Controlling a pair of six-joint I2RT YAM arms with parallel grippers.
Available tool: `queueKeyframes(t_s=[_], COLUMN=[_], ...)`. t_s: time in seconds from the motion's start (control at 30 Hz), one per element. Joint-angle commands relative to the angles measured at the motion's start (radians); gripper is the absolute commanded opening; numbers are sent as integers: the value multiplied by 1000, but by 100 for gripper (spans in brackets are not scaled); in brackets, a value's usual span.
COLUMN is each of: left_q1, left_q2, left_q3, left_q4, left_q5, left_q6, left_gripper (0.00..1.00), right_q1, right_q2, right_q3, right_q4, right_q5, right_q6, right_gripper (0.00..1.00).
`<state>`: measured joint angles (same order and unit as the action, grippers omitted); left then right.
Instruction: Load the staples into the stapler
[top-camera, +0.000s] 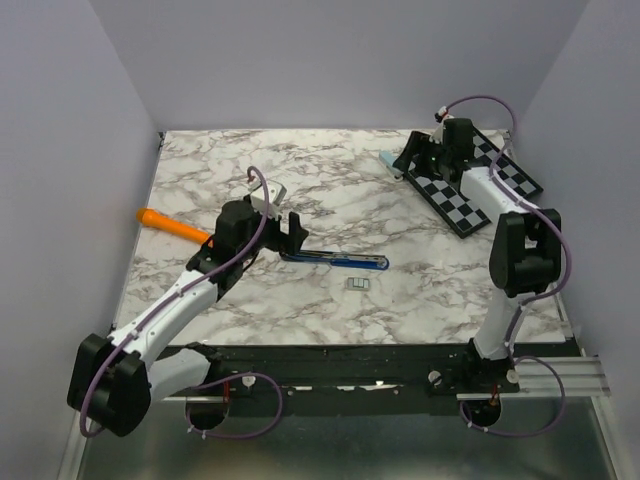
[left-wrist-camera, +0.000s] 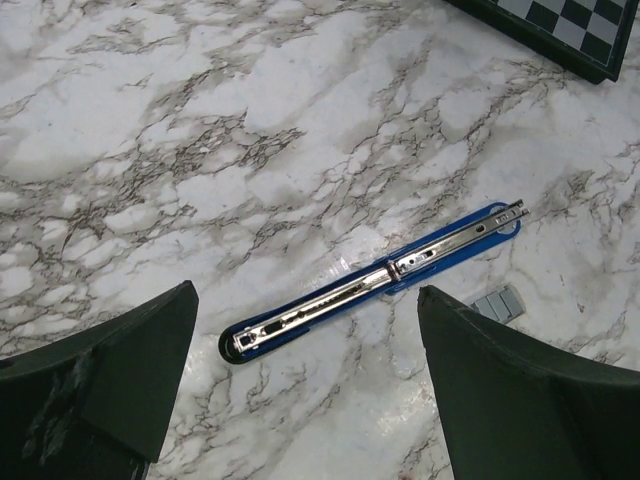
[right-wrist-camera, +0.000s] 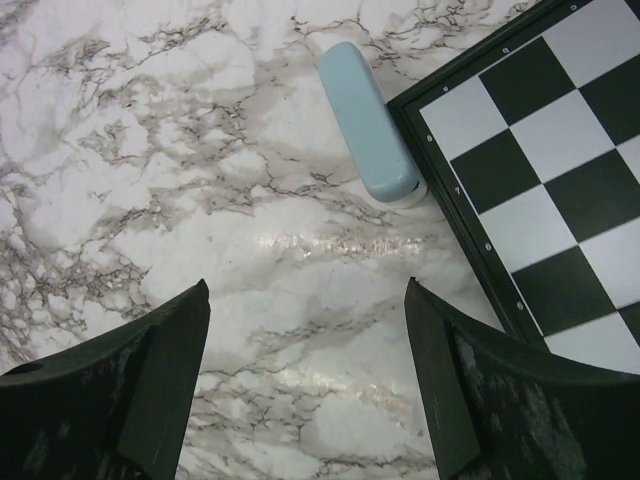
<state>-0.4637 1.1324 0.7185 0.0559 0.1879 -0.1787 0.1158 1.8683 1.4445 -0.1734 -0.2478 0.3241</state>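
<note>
The stapler lies opened out in one piece. The dark blue stapler with the silvery channel (top-camera: 335, 260) lies flat mid-table, channel up; it also shows in the left wrist view (left-wrist-camera: 375, 283). A light blue block (top-camera: 392, 163) lies apart at the back right, against the checkerboard's edge, and shows in the right wrist view (right-wrist-camera: 365, 120). The staples (top-camera: 357, 284), small grey blocks, lie just in front of the stapler's right half, and show in the left wrist view (left-wrist-camera: 498, 303). My left gripper (top-camera: 292, 230) (left-wrist-camera: 305, 290) is open and empty above the stapler's left end. My right gripper (top-camera: 412, 158) (right-wrist-camera: 307, 282) is open and empty just short of the light blue block.
A black-and-white checkerboard (top-camera: 470, 190) (right-wrist-camera: 540, 170) lies slanted at the back right, under the right arm; its corner shows in the left wrist view (left-wrist-camera: 560, 30). An orange pen-like stick (top-camera: 172, 225) lies at the left, beside the left arm. White walls close the table on three sides.
</note>
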Motion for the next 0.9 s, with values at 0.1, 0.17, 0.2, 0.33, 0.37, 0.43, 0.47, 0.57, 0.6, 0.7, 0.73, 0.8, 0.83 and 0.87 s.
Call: queueKeyframes(t_s=[0.1, 0.17, 0.2, 0.33, 0.37, 0.43, 0.47, 0.57, 0.6, 0.7, 0.73, 0.8, 0.83, 0.87], left_q1=[10, 11, 11, 13, 13, 13, 13, 14, 14, 14, 14, 16, 16, 16], left_q2=[-207, -236, -241, -240, -240, -243, -249, -260, -260, -255, -253, -249, -247, -241], left_q3=[-132, -152, -157, -154, -152, -152, -152, -156, -154, -156, -159, -160, -162, -160], left_q4=[-8, -4, -4, -25, -25, -27, -28, -33, -36, -42, -44, -41, -38, -37], left_q5=[-149, -163, -168, -180, -180, -205, -209, -226, -231, -237, -240, -235, -234, -231], left_q6=[-97, -97, -96, -88, -88, -90, -90, -87, -87, -87, -93, -97, -99, -100], left_gripper=[99, 99, 99, 99, 99, 99, 99, 99, 99, 99, 99, 99, 99, 99], right_q1=[-4, -4, -2, -4, -4, -4, -4, -5, -4, -4, -4, -5, -5, -5], right_q2=[202, 250, 268, 345, 362, 399, 408, 437, 448, 477, 480, 489, 492, 496], right_q3=[180, 226, 241, 316, 347, 376, 387, 415, 427, 455, 458, 458, 458, 456], right_q4=[26, 34, 35, 34, 32, 25, 22, 15, 14, -6, -11, -17, -29, -35], right_q5=[-33, -39, -41, -59, -64, -71, -71, -65, -65, -102, -122, -140, -154, -163], right_q6=[64, 75, 81, 92, 96, 102, 104, 108, 112, 122, 128, 141, 145, 150], right_gripper=[85, 85, 86, 86, 86, 86, 85, 85, 85, 85, 84, 82, 80, 79])
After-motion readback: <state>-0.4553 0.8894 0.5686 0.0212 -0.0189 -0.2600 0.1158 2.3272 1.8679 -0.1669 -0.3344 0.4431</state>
